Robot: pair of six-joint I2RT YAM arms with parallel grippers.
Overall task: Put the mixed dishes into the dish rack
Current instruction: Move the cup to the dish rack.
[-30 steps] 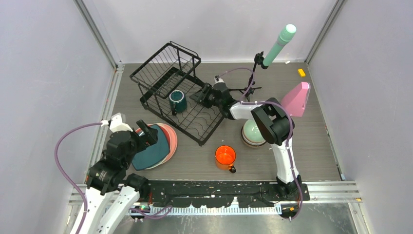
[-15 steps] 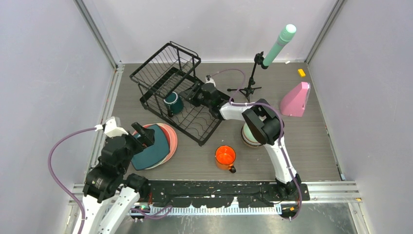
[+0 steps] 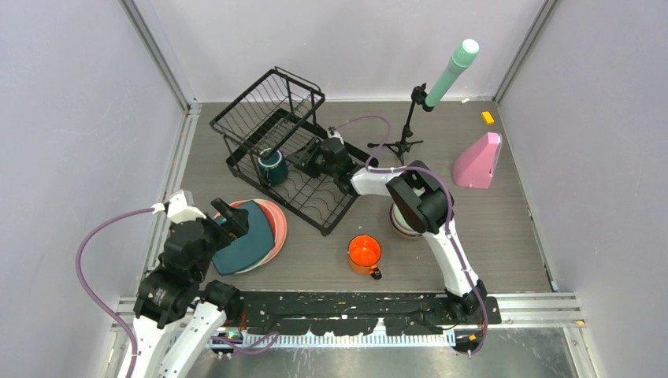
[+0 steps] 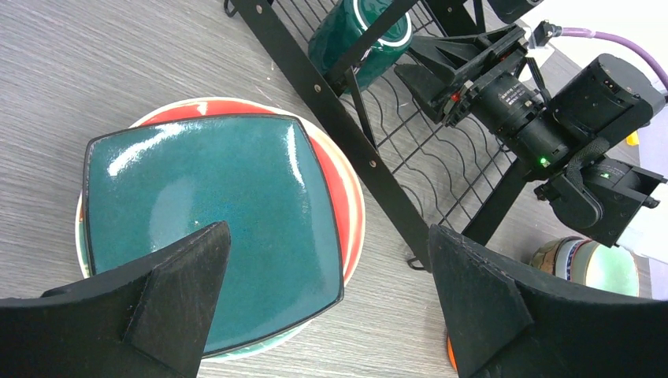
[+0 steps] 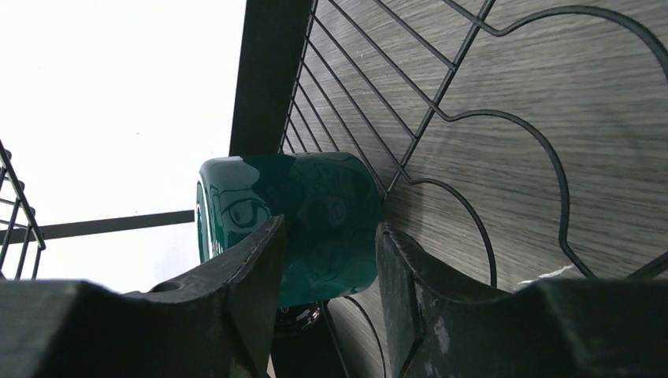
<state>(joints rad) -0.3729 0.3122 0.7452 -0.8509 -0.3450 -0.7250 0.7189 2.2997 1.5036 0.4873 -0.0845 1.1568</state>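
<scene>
Both fingers [image 5: 244, 276] of the right gripper [image 5: 331, 236] push against the dark green mug's glazed, likely slippery, breakable body inside the dish rack [image 4: 346, 130]; the left gripper [image 4: 327, 232] gapes empty.

Glossy glazed green mug [image 5: 315, 213], matt black wire rack [image 4: 346, 132], wood-grain table [image 4: 94, 71]

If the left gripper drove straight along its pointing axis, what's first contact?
Most likely the black dish rack; the open left gripper points over the plates toward it. Height above the plates is unclear.
</scene>
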